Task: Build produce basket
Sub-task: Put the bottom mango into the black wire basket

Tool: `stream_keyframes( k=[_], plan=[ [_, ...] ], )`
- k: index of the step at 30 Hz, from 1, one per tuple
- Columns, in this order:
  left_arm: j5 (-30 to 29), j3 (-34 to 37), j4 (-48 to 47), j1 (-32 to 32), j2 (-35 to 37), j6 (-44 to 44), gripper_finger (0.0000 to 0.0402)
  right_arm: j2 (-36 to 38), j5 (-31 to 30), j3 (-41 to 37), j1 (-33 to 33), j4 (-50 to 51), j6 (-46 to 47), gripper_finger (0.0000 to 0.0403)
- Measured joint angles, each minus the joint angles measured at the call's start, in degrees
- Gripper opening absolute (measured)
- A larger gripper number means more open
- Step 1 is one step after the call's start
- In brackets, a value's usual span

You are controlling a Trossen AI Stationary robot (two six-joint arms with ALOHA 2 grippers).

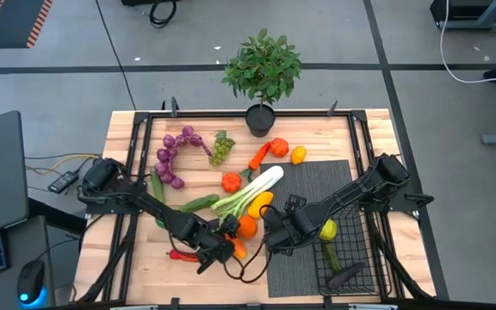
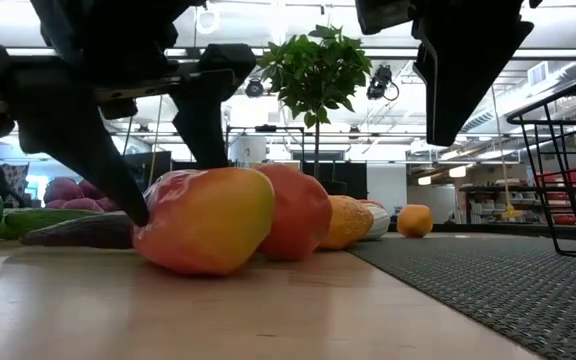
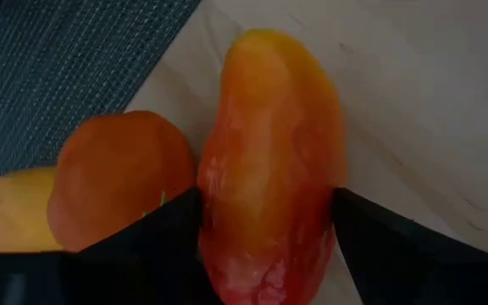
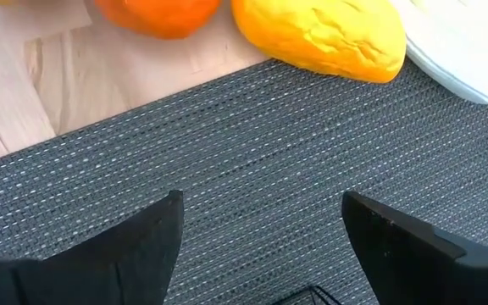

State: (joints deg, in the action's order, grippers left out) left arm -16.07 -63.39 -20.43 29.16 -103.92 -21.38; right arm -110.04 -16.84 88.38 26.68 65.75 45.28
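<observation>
A red-to-yellow fruit (image 3: 269,169) lies on the wooden table next to an orange fruit (image 3: 117,178), near the grey mat's left edge; it also shows in the low view (image 2: 208,220). My left gripper (image 1: 229,244) is closing on it. My right gripper (image 1: 275,234) hangs open and empty over the ribbed mat (image 4: 252,152). The black wire basket (image 1: 377,258) stands on the mat's near right part, with a yellow-green piece (image 1: 328,230) and a dark piece (image 1: 344,275) inside. More produce lies at the table's middle: leek (image 1: 252,194), purple grapes (image 1: 175,155), green grapes (image 1: 222,148), carrot (image 1: 259,157). My left gripper has the red-yellow fruit's two long sides (image 3: 214,212) between its two fingers, at the fruit's redder end. The fingers (image 2: 98,150) slant down from above and lie across the fruit. The fruit rests with its underside on the table (image 2: 198,268).
A potted leafy plant (image 1: 261,69) stands at the far edge. A cucumber (image 1: 201,203) and a red chili (image 1: 183,255) lie by my left arm. A yellow pepper (image 4: 320,38) lies at the mat's edge ahead of my right gripper. Bare wood (image 1: 136,258) is at the near left.
</observation>
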Motion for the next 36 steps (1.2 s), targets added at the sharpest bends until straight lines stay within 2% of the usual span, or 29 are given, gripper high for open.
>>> stream_keyframes(
  k=[8, 16, 26, 28, 30, 33, 36],
  plan=[
    [-5.13, 0.16, -0.24, 0.73, 0.71, 4.30, 0.0186, 0.07, 0.63, 1.81, 0.00, 2.19, 0.40, 0.0323],
    [-12.20, 0.14, 2.29, 0.67, 4.63, 4.50, 0.0193, 0.17, -0.93, 13.48, 1.58, 14.03, 2.82, 0.0323],
    [-13.51, -0.01, 21.96, -4.05, 11.43, 3.09, 0.0193, 0.22, -8.28, 29.93, 6.41, 20.48, 5.87, 0.0323],
    [-12.25, 0.00, 24.41, -5.96, 11.67, 2.70, 0.0194, 0.22, -9.42, 33.09, 7.28, 22.93, 7.60, 0.0323],
    [-7.04, 0.01, 28.98, -8.12, 11.67, 2.79, 0.0193, 0.30, -9.45, 35.65, 7.92, 24.56, 10.11, 0.0323],
    [0.83, -0.01, 37.46, -10.98, 11.09, 4.47, 0.0192, 1.71, -8.51, 36.73, 9.19, 24.27, 11.75, 0.0323],
    [4.43, 0.01, 42.05, -12.97, 10.54, 6.13, 0.0192, 3.77, -7.88, 36.40, 10.13, 24.23, 13.86, 0.0322]
  ],
)
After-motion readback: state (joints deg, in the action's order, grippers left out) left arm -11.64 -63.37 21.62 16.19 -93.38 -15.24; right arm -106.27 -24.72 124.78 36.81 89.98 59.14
